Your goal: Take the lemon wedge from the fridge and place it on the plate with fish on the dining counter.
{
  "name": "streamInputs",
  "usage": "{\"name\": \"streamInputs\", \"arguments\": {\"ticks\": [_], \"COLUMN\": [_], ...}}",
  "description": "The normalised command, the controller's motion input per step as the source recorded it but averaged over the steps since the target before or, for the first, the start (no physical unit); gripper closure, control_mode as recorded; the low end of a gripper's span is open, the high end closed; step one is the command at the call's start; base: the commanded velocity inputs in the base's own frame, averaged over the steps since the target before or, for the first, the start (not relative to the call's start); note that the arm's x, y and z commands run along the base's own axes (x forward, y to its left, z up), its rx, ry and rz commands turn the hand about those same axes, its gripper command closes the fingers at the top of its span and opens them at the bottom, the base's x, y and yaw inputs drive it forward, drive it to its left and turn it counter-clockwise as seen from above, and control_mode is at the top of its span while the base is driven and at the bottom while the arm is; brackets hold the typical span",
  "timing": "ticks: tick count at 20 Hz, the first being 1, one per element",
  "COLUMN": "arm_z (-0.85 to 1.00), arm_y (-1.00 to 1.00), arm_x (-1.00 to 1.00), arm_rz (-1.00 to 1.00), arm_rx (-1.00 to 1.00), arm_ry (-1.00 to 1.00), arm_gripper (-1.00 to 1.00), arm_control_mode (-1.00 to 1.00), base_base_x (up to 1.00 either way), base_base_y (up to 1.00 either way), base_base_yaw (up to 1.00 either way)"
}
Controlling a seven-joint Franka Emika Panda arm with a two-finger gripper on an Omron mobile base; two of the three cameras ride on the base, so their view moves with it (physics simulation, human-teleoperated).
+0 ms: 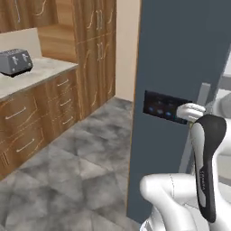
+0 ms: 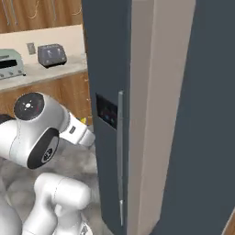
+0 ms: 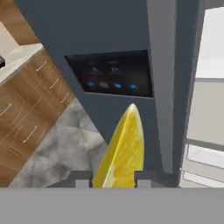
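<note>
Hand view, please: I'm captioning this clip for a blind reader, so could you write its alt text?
A yellow lemon wedge stands between the gripper jaws, held in front of the dark slate-blue fridge door with its black panel of blue lights. Wooden drawers and grey floor lie to the left; white shelves show at right.

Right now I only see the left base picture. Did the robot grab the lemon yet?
Observer: Yes. In the hand view the lemon wedge sits between the gripper fingertips, pointed end sticking out past them.
Operator: What is the lemon pointing at?
Observer: At the fridge door, just below its black panel with the blue lights.
Operator: Is the fridge open?
Observer: Yes. White shelves show past the door's edge in the hand view.
Operator: What else is on the wall counter besides the toaster?
Observer: The right base view shows a pale green oven-like appliance left of the toaster.
</note>
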Motion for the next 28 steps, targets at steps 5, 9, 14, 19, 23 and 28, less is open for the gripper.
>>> {"name": "streamInputs", "arguments": {"ticks": [5, 9, 14, 19, 23, 28], "arm_z": [0.0, 0.0, 0.0, 0.0, 0.0, 0.0], "arm_y": [0.0, 0.0, 0.0, 0.0, 0.0, 0.0], "arm_x": [0.0, 0.0, 0.0, 0.0, 0.0, 0.0], "arm_rz": [0.0, 0.0, 0.0, 0.0, 0.0, 0.0], "arm_rx": [0.0, 0.0, 0.0, 0.0, 0.0, 0.0], "arm_ry": [0.0, 0.0, 0.0, 0.0, 0.0, 0.0], "arm_gripper": [1.0, 1.0, 1.0, 1.0, 1.0, 1.0], "arm_control_mode": [1.0, 1.0, 1.0, 1.0, 1.0, 1.0], "base_base_x": [0.0, 0.0, 0.0, 0.0, 0.0, 0.0], "base_base_y": [0.13, 0.13, 0.12, 0.12, 0.12, 0.11], "base_base_yaw": [0.95, 0.96, 0.96, 0.97, 0.97, 0.97]}}
